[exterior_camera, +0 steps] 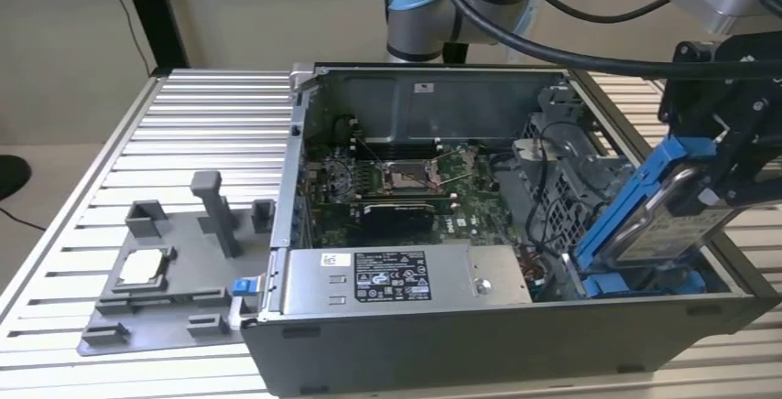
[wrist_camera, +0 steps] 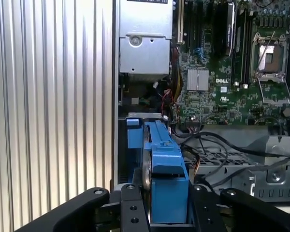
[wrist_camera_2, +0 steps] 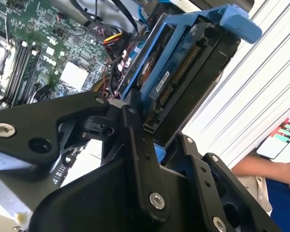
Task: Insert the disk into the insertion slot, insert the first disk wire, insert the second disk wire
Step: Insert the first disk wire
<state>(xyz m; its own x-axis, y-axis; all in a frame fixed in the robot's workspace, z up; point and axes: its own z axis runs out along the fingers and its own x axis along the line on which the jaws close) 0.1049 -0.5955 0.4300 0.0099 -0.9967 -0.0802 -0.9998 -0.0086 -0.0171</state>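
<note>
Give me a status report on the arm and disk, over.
Pincer shut on the disk. Disk tilted, lower end down inside the case. Black cables lie across the drive cage beside it.

One case point(exterior_camera: 489, 353) fills the middle of the exterior view, with one motherboard point(exterior_camera: 477, 221), one CPU socket point(exterior_camera: 406, 176) and one power supply point(exterior_camera: 404, 275) inside. One disk point(exterior_camera: 669, 221) and one gripper point(exterior_camera: 721, 188) are at the exterior view's right; one grey tray point(exterior_camera: 153, 326) at its lower left

Inside the computer case point(exterior_camera: 489, 349) sit a green circuit board point(exterior_camera: 354, 177) and a grey box point(exterior_camera: 489, 280); beside the case, perhaps a tray point(exterior_camera: 159, 312).
</note>
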